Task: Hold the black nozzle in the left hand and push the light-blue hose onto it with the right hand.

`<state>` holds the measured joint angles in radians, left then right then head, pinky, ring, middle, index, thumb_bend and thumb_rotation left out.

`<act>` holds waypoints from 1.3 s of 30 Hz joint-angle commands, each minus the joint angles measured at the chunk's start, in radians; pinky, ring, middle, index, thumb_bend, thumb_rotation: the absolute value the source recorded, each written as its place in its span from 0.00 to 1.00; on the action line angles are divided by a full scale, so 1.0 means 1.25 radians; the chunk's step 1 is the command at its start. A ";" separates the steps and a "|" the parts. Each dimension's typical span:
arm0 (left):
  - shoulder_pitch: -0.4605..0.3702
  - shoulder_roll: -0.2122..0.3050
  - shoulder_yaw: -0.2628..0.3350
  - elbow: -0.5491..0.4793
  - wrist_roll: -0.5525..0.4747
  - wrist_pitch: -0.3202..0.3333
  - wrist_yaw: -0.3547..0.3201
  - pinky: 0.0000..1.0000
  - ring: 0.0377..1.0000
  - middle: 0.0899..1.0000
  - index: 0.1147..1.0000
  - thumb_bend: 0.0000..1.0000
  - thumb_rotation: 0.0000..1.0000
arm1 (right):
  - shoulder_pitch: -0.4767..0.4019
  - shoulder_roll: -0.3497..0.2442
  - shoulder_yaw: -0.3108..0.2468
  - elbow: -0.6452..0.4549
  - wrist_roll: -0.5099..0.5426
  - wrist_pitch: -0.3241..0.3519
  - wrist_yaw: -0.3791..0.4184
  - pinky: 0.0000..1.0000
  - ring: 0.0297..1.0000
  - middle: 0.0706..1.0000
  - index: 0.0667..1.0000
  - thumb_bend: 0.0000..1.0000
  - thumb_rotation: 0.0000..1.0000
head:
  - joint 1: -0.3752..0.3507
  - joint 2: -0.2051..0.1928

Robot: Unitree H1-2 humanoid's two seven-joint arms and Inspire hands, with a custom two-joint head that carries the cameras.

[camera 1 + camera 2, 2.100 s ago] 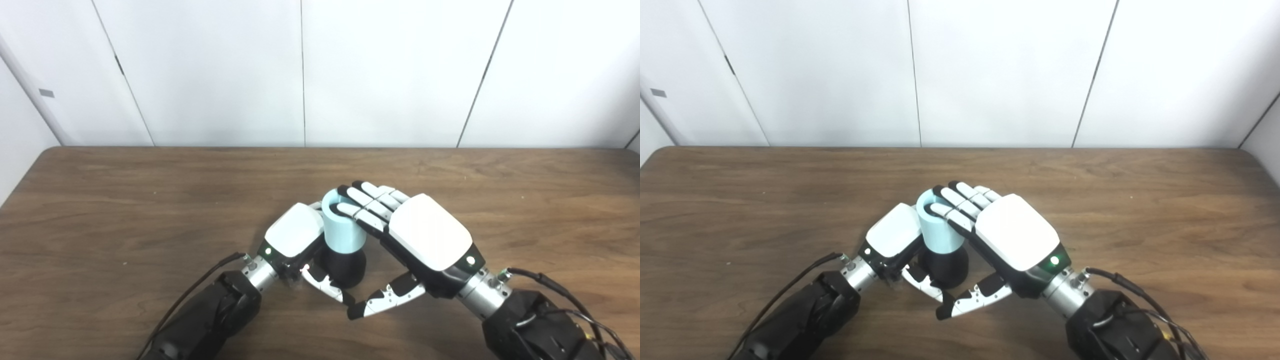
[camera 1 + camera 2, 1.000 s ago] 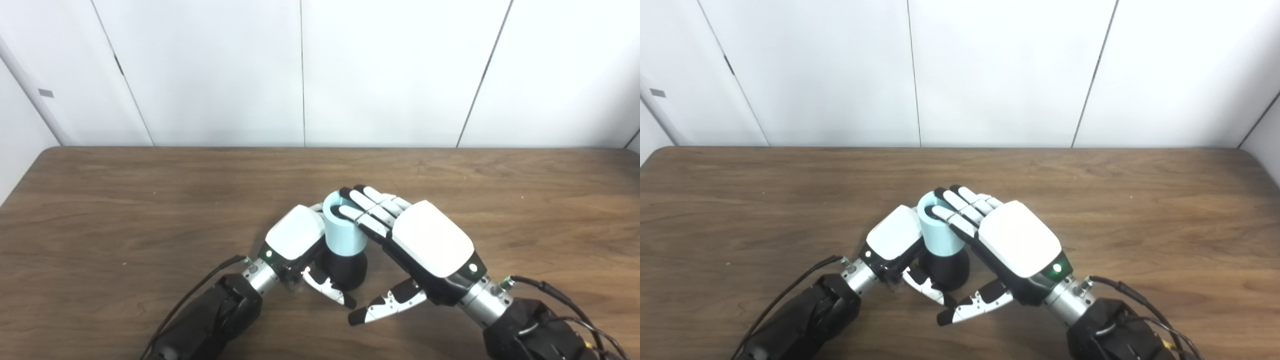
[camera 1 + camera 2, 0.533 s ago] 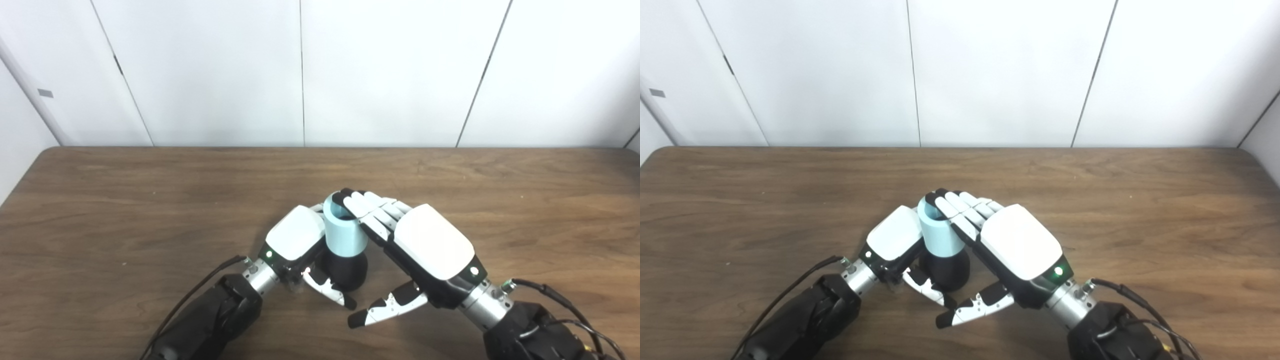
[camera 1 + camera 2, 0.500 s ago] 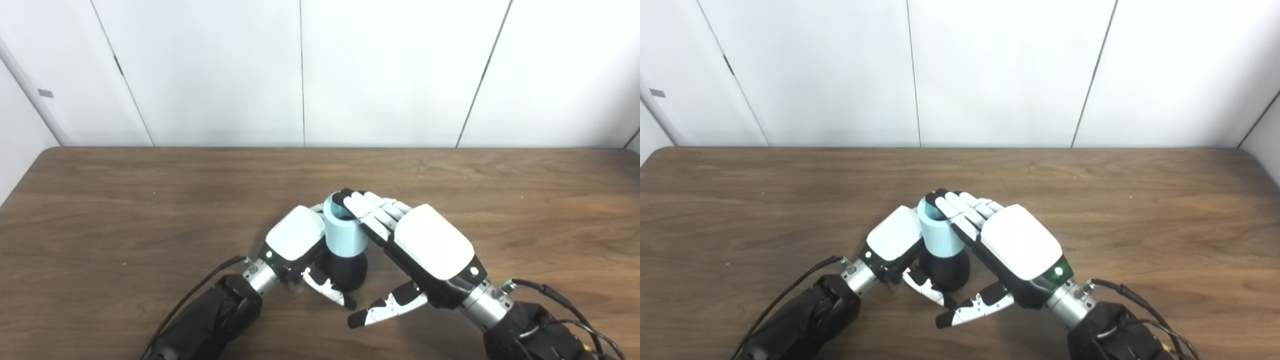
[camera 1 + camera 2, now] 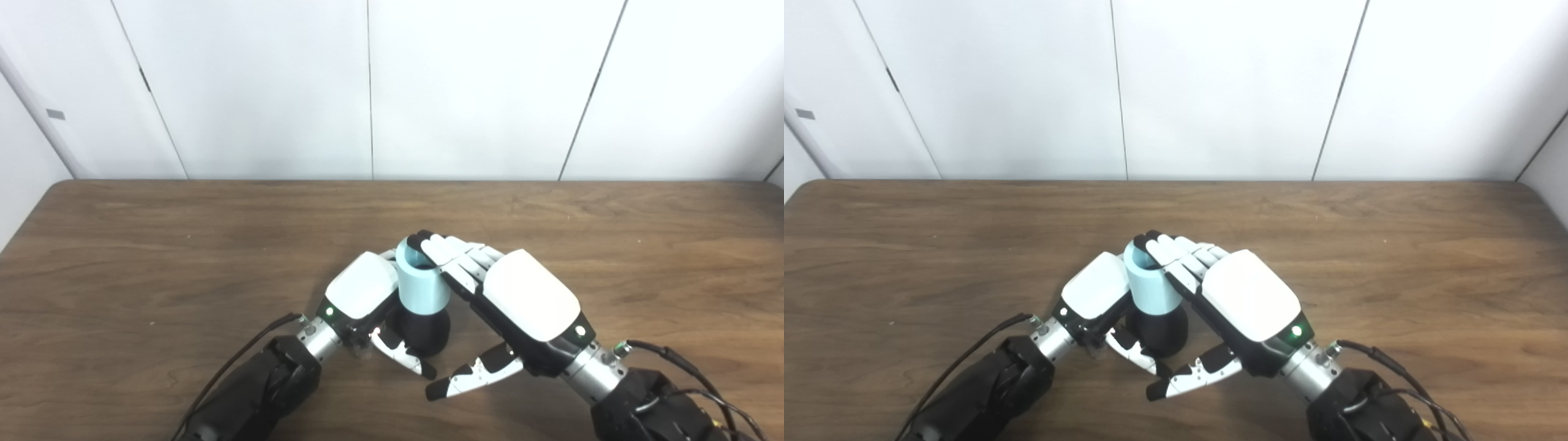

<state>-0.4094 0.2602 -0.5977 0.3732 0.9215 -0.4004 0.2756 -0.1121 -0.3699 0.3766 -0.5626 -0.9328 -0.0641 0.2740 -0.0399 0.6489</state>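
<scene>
Left eye view, left robot hand (image 5: 361,294) grasping black nozzle (image 5: 424,331), right robot hand (image 5: 527,300) fingertips pressing light-blue hose (image 5: 421,289) rim, grasp unclear

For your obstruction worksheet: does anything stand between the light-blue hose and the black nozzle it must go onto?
Nothing visible does. The light-blue hose already sits upright atop the black nozzle, with the right robot hand and left robot hand at its sides.

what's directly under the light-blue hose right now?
The black nozzle stands on the table directly beneath the light-blue hose. The hose covers the nozzle's top, so how far it is seated cannot be seen; the left hand hides the nozzle's left side.
</scene>
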 commanded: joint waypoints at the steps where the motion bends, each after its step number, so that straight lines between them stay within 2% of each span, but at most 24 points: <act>1: 0.221 -0.072 -0.097 0.130 -0.018 -0.011 -0.040 0.79 0.51 0.40 0.45 0.52 0.00 | 0.004 -0.034 0.067 0.013 0.031 -0.041 0.137 0.83 0.91 0.87 0.99 0.97 0.67 | -0.001 0.001; 12: 0.218 -0.071 -0.102 0.136 -0.008 -0.012 -0.035 0.77 0.51 0.41 0.43 0.52 0.00 | -0.005 -0.043 0.073 0.015 0.055 -0.044 0.147 0.81 0.92 0.88 0.90 1.00 0.59 | -0.001 0.001; 21: 0.216 -0.070 -0.105 0.137 0.000 -0.013 -0.029 0.76 0.52 0.43 0.42 0.52 0.00 | -0.008 -0.048 0.081 0.018 0.063 -0.040 0.151 0.81 0.93 0.90 0.86 1.00 0.60 | 0.000 0.001; 29: 0.217 -0.072 -0.102 0.140 -0.006 -0.016 -0.029 0.75 0.51 0.42 0.43 0.52 0.00 | -0.007 -0.049 0.087 0.015 0.065 -0.028 0.158 0.83 0.96 0.94 0.87 1.00 0.61 | 0.000 0.002; 35: 0.221 -0.069 -0.101 0.131 -0.016 -0.016 -0.041 0.76 0.54 0.44 0.41 0.52 0.00 | 0.000 -0.050 0.091 0.016 0.058 -0.031 0.155 0.82 0.95 0.92 0.86 1.00 0.59 | 0.001 0.004; 39: 0.223 -0.068 -0.099 0.124 -0.021 -0.019 -0.041 0.76 0.53 0.44 0.41 0.52 0.00 | 0.005 -0.049 0.098 0.018 0.043 -0.027 0.166 0.84 0.96 0.93 0.87 1.00 0.59 | 0.002 0.005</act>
<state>-0.4089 0.2604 -0.5975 0.3733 0.9164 -0.4016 0.2743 -0.1370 -0.3955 0.3914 -0.5633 -0.8875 -0.0508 0.2915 -0.0368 0.6550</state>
